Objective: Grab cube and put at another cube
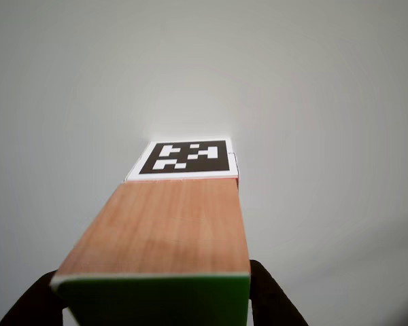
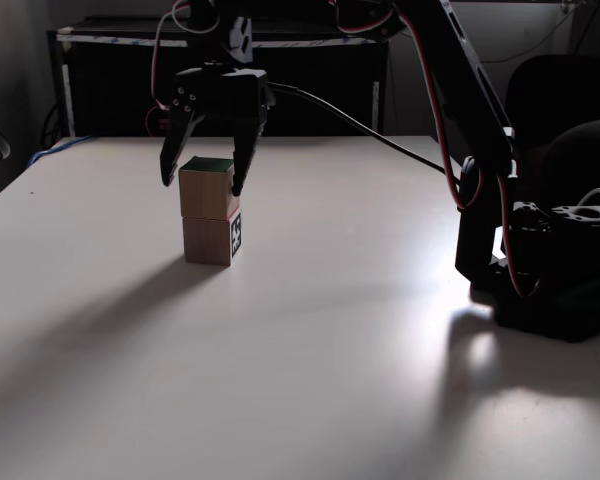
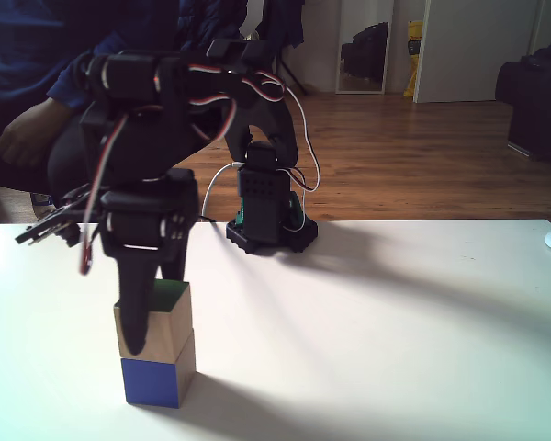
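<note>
We see the desk (image 2: 330, 330) mostly bare; the arm base (image 2: 550, 290) sits at right of a fixed view, well apart from the stack. A person's hand (image 3: 23, 133) is at upper left of a fixed view, behind the desk. The cube (image 2: 208, 188) stands on another cube (image 2: 212, 240), left of centre. The pincer (image 2: 201, 180) has fingers either side of the cube; clamped or just beside, we cannot tell.

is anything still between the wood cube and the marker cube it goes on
Nothing visible does. The wood cube already sits directly on the marker cube, faces touching, with the tool straddling its sides.
</note>
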Motion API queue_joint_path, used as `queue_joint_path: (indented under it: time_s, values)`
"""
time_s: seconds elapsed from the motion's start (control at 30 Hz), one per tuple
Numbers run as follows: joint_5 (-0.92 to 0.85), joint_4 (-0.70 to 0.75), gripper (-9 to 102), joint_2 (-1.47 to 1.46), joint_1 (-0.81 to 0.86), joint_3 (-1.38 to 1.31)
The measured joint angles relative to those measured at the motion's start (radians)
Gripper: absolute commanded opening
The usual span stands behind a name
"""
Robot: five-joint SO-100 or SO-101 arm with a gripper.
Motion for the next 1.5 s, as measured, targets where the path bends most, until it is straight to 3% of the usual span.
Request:
queue_joint_path:
  time_s: [0.23,0.57,0.83,1.0,1.2,1.4,1.5]
  values:
    - [0.002,0.000,41,0.287,-0.063,0.204]
    - [0.066,-0.011,36,1.094,-0.213,0.669]
    - [0.123,-0.192,32,1.750,-0.337,1.160]
    - [0.103,-0.281,31,1.882,-0.342,1.381]
    - [0.035,-0.448,18,2.022,-0.290,1.663]
    - [0.044,-0.489,1,2.250,-0.321,1.936]
    - [0.055,-0.515,0,2.270,-0.345,2.022]
